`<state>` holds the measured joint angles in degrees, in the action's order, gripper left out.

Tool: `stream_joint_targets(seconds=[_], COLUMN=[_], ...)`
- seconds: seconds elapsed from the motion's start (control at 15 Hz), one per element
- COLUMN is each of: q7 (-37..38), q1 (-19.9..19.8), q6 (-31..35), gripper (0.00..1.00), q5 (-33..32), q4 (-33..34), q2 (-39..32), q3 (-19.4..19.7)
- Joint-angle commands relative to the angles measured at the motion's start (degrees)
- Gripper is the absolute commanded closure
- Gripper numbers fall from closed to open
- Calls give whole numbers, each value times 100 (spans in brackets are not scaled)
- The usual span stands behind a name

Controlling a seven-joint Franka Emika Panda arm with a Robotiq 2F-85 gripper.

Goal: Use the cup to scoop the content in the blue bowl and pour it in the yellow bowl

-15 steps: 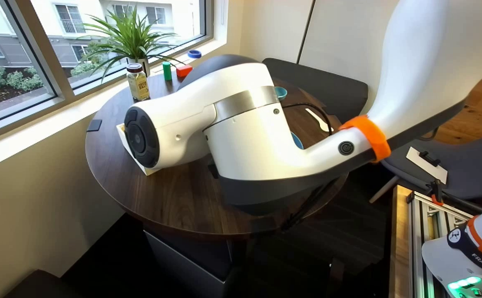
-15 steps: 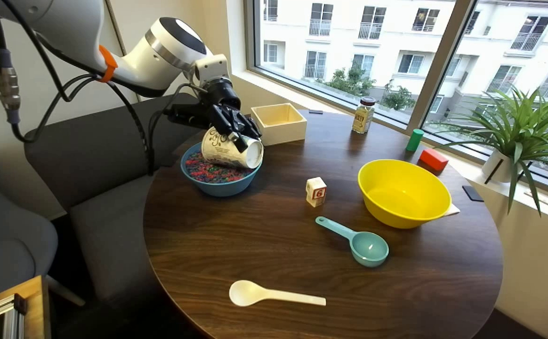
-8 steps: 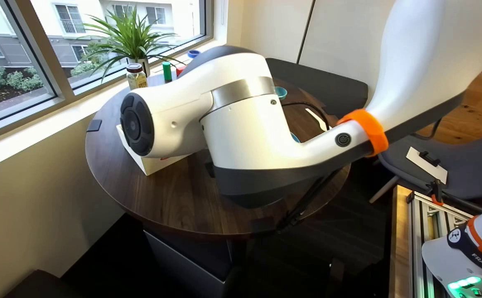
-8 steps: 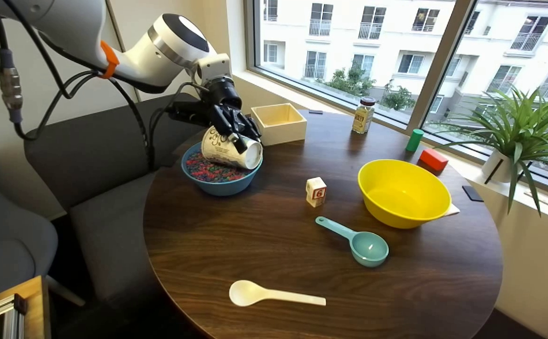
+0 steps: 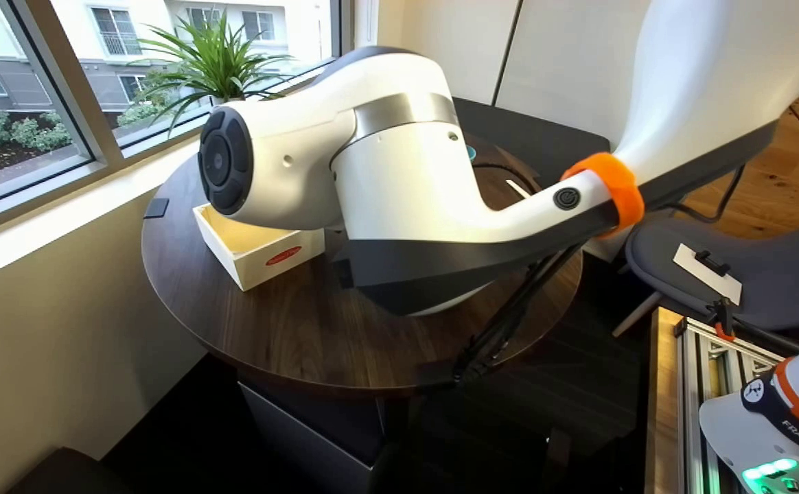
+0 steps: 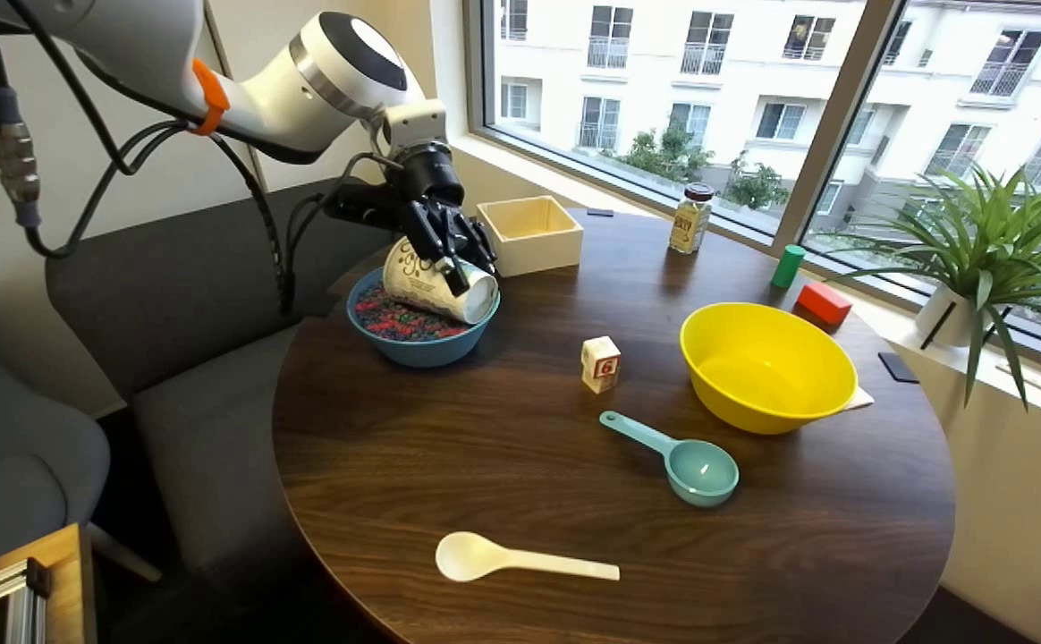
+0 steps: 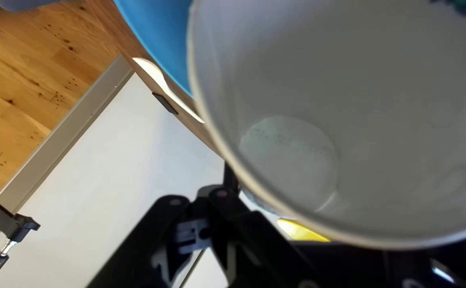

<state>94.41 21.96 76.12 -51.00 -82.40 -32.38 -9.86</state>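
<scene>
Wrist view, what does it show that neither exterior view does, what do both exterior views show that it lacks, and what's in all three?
Only the wrist view shows the inside of the cup, down to its base. Only the exterior views, both of them, show the potted plant and open box. All three show at least part of the tabletop and the white spoon.

In an exterior view, my round wooden table [image 6: 440,447] carries a round blue bowl [image 6: 427,354] centre-left, a round yellow bowl [image 6: 735,404] centre-right, a cream long-handled spoon [image 6: 528,561] bottom-centre.
</scene>
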Motion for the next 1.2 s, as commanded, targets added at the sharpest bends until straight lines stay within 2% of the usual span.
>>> stream_joint_targets(seconds=[0.0,0.27,1.13], q7=[-124,-256,-1143], q1=[-110,-186,-463], q6=[403,629,2076], gripper=[62,62,62], q5=[392,595,1018], q4=[-22,-108,-643], q2=[79,229,683], q3=[-21,16,68])
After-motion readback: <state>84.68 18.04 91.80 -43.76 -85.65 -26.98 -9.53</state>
